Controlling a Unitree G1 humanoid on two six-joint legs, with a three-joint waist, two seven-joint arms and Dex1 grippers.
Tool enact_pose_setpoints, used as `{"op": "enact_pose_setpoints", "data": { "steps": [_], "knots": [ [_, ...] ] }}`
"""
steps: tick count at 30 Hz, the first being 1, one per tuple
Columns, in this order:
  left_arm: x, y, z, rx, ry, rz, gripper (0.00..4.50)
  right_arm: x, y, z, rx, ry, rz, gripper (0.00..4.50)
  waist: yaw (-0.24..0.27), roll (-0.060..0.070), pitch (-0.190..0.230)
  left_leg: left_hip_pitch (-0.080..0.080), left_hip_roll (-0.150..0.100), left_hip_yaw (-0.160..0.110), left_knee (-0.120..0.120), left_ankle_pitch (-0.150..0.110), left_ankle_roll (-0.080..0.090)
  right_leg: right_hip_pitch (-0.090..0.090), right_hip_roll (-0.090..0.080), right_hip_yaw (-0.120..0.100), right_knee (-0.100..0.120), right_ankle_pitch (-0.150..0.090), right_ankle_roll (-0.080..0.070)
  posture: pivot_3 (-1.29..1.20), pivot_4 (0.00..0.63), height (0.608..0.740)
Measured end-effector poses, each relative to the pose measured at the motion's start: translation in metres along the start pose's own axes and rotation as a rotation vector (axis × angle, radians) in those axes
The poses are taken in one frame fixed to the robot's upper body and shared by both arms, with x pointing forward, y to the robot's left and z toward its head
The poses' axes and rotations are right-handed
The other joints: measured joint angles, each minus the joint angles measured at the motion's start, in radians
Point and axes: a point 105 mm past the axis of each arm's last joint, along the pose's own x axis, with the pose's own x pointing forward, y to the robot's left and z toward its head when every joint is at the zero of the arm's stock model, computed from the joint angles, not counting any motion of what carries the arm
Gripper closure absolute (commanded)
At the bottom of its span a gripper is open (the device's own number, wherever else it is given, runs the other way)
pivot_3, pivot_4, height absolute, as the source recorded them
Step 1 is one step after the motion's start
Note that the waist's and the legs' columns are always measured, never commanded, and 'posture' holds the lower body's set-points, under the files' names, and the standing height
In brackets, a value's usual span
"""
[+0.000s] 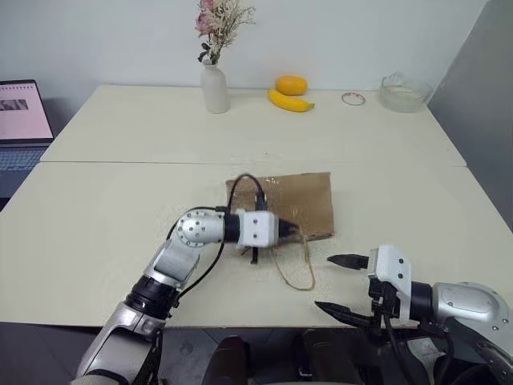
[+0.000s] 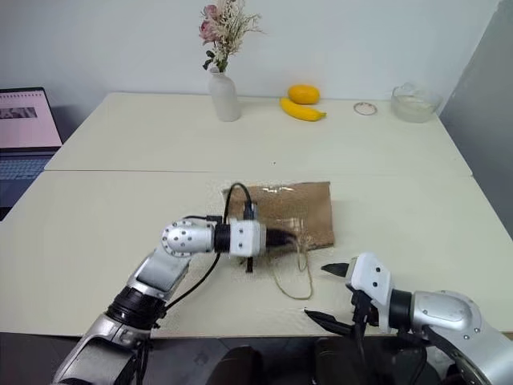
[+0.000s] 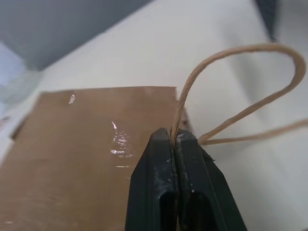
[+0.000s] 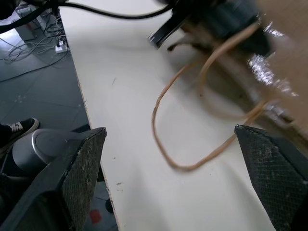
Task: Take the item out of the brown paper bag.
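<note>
1. Left gripper (image 1: pixel 290 232) pinched shut on one handle (image 3: pixel 250 86) of flat-lying bag (image 1: pixel 300 200); thin cord could slip or tear.
2. Right gripper (image 1: pixel 343 282) wide open, empty, near table (image 1: pixel 96 224) edge.
3. Bottle unseen, presumably inside bag; could stay trapped.

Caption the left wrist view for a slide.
Left gripper shut on a tan loop handle of the flat brown paper bag.

Two cream tables (image 1: pixel 120 200) pushed together; pale wall (image 1: pixel 120 40); dark floor (image 4: pixel 33 91).
</note>
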Motion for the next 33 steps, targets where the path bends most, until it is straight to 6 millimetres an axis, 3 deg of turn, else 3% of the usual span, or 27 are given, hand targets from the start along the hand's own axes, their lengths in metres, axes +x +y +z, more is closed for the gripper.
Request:
{"op": "enact_pose_setpoints", "data": {
  "steps": [13,17,21,26,33],
  "knots": [
    [0.002,0.008,0.007,-0.041,-0.021,0.054,4.47,0.031,-0.005,0.005,-0.078,-0.011,0.008,0.0,-0.001,0.0,0.0,-0.001,0.0,-0.001,0.002,0.0,0.0,0.0,0.0,0.0,0.0,0.0,0.0,0.0,0.15,0.74],
    [0.001,0.009,0.006,-0.041,-0.016,0.057,4.5,0.044,-0.011,-0.007,-0.099,0.037,-0.002,0.93,-0.001,0.0,0.0,0.0,0.0,0.0,0.002,0.0,0.0,0.0,0.0,0.0,0.001,0.0,0.0,0.0,0.15,0.74],
    [-0.001,0.01,0.004,-0.051,0.0,0.065,4.5,0.054,-0.027,-0.023,-0.115,0.094,-0.066,2.47,-0.001,0.0,0.0,-0.001,0.0,0.0,0.002,0.0,0.0,0.0,0.0,0.0,0.001,0.0,0.0,0.0,0.15,0.74],
    [-0.009,0.021,0.001,-0.075,0.029,0.113,4.5,0.057,-0.03,-0.033,-0.141,0.138,-0.084,4.37,-0.001,0.0,0.0,-0.001,0.0,-0.001,0.002,0.0,0.0,0.0,0.0,0.0,0.001,0.0,0.0,0.0,0.15,0.74],
    [-0.01,0.055,0.008,-0.219,0.025,0.235,4.5,0.061,-0.036,-0.034,-0.222,0.167,-0.133,4.48,-0.001,0.0,0.0,-0.001,0.0,-0.001,0.003,0.0,0.0,-0.001,0.0,0.0,0.001,0.0,0.0,0.0,0.15,0.74]
  ]
}}
